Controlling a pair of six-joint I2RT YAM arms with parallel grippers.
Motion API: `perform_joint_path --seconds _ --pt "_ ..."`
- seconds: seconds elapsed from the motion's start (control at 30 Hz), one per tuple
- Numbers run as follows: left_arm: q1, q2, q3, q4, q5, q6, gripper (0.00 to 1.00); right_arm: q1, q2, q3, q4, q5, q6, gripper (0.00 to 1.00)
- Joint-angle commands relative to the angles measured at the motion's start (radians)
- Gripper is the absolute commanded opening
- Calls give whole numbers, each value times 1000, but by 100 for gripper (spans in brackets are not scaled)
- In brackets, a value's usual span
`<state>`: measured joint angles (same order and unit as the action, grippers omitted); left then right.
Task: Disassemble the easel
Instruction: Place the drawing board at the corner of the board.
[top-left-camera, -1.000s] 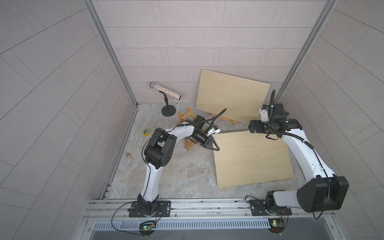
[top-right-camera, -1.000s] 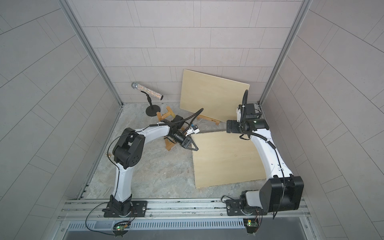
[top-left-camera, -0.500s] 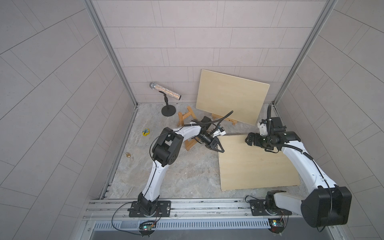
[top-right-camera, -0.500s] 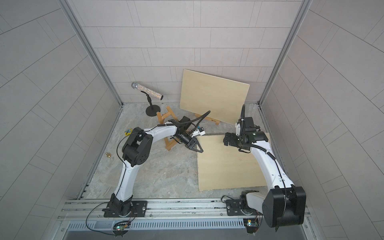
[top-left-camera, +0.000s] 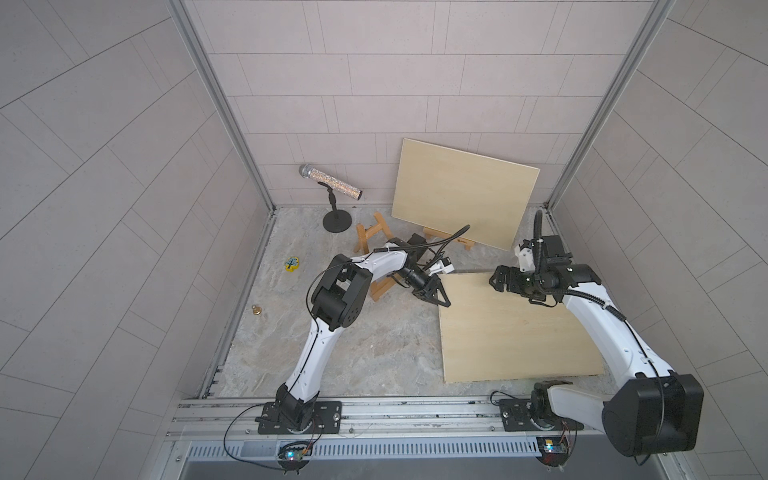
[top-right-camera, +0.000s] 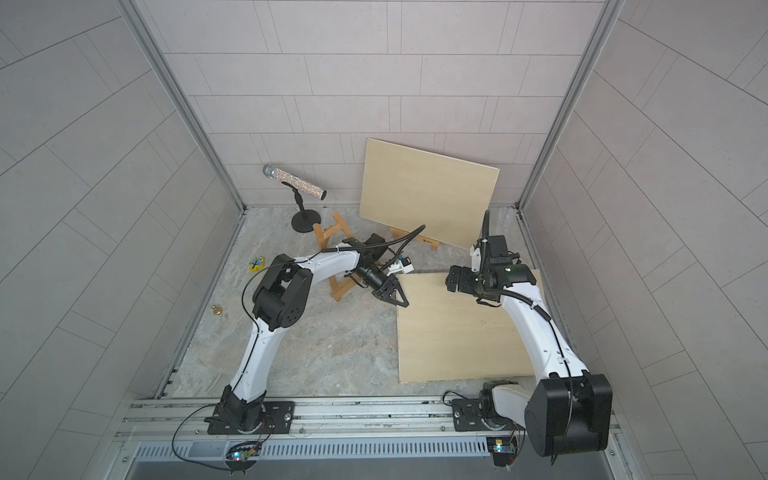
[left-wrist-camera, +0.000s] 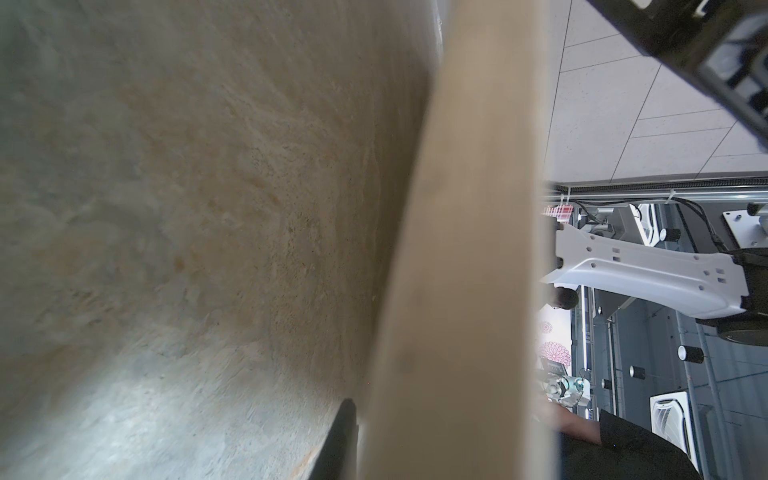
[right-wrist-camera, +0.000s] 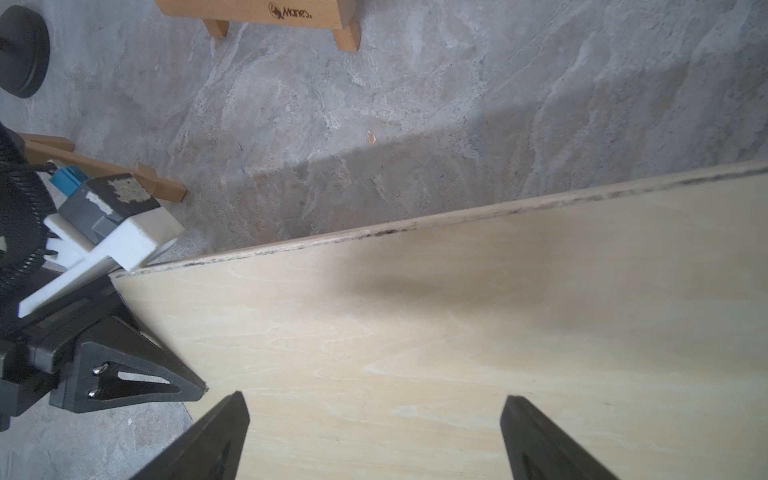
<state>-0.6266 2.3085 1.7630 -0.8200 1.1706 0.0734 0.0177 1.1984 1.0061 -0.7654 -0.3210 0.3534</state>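
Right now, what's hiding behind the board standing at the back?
A wooden ledge with two feet pokes out below the board, and tiled wall shows above it. Whatever props the board up from behind is covered, so I can't tell.

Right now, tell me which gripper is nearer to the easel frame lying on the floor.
Left. The left gripper grips the flat board corner just past the easel frame; the right gripper hovers open over the board, farther away.
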Motion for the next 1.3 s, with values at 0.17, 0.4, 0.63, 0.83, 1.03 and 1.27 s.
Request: perform_joint_path --seconds 0.17,0.4,0.63,0.83,1.03,1.27 --pt "-21 -18 -36 92 -496 -28 32 1 -12 -1 12 -13 14 99" --pt "-23 -38 -44 112 -504 -55 40 1 -14 -12 20 -19 17 99" --pt "-28 -123 -116 172 -511 -91 45 1 -4 -25 48 -30 21 100" --pt "-31 -283 -257 258 -529 -106 50 15 23 -40 102 -61 18 100" --pt "-31 -496 -427 330 -590 -126 54 101 81 -40 187 -75 10 100" --pt "-26 -694 -566 323 -694 -152 56 228 185 -13 332 -95 13 99"
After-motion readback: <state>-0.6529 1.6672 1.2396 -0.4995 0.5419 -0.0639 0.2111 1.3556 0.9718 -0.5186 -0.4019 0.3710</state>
